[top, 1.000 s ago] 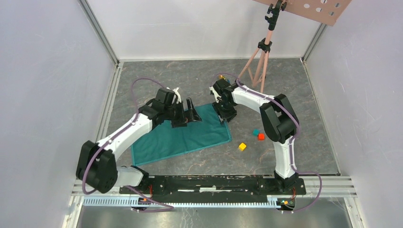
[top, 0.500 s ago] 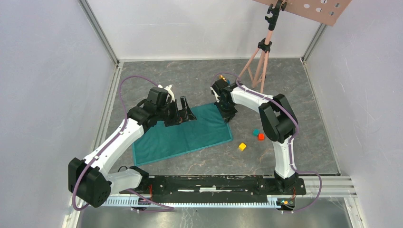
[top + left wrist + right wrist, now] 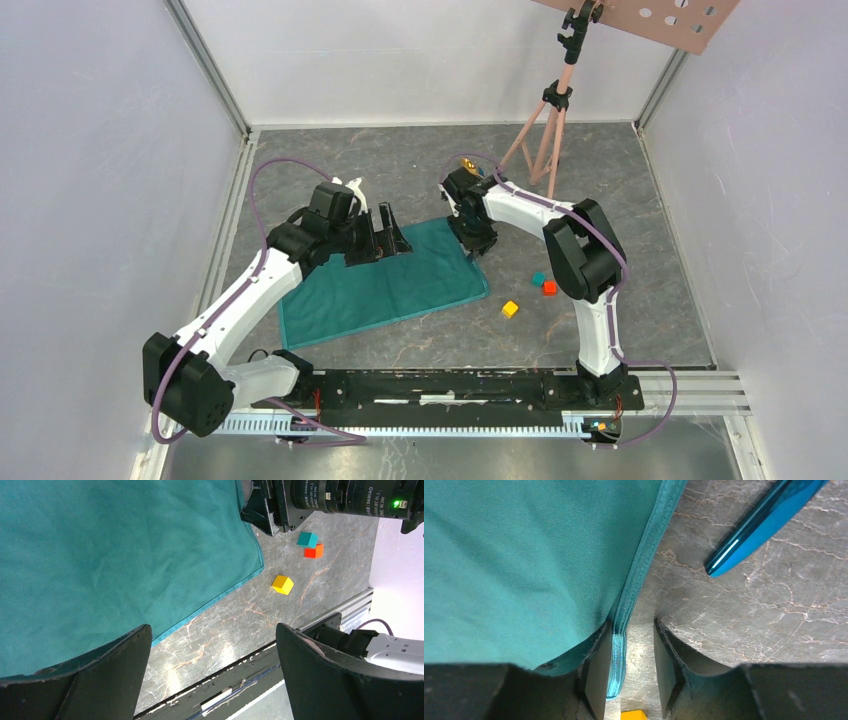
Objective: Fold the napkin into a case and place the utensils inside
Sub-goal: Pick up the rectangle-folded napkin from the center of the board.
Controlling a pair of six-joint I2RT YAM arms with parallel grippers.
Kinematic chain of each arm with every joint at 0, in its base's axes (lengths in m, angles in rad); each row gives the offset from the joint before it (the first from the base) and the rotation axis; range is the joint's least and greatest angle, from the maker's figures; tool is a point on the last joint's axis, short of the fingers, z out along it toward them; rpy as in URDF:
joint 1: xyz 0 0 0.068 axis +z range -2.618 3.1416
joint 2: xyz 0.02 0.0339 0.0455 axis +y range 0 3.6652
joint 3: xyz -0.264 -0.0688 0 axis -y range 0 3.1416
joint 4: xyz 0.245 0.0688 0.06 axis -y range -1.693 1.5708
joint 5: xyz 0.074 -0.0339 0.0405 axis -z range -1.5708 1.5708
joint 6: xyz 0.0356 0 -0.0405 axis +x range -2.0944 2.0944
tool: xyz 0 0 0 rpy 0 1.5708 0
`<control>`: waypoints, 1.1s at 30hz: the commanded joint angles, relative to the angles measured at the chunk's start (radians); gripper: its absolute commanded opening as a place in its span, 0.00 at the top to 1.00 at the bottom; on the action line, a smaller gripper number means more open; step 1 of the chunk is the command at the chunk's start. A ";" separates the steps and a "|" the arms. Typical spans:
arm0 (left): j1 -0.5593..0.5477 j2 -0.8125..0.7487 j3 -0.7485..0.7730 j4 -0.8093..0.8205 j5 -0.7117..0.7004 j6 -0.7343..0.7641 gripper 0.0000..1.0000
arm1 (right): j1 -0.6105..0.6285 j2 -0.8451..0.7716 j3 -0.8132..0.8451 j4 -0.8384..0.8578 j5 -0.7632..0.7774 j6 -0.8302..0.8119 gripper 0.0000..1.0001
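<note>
The teal-green napkin lies spread flat on the grey table, and also shows in the left wrist view and the right wrist view. My left gripper is wide open and empty above its far edge. My right gripper is at the middle of the napkin's right edge. Its jaws stand narrowly apart with the hem between them, lying against one finger and not pinched. The blue knife-like stick lies on the table just beyond that edge. The gold spoon is mostly hidden behind the right arm.
A yellow cube, a red cube and a teal cube lie right of the napkin. A tripod stands at the back right. White walls enclose the table. The arm rail runs along the near edge.
The left arm has drawn back to the left, its gripper sliding a little left over the napkin's far edge. The right gripper has barely moved at the napkin's right edge.
</note>
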 commanded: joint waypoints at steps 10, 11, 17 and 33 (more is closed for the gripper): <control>0.000 -0.051 -0.009 0.002 -0.015 0.060 0.00 | 0.016 -0.005 0.056 -0.071 -0.050 -0.010 0.44; -0.001 -0.054 -0.011 0.001 -0.017 0.062 0.00 | 0.015 -0.016 0.055 -0.068 -0.049 -0.007 0.43; 0.002 -0.057 -0.018 -0.001 -0.022 0.074 0.00 | 0.024 -0.055 0.071 -0.080 0.013 0.009 0.44; 0.007 -0.080 -0.035 -0.014 -0.017 0.081 0.00 | 0.038 0.003 0.078 -0.059 0.088 0.026 0.47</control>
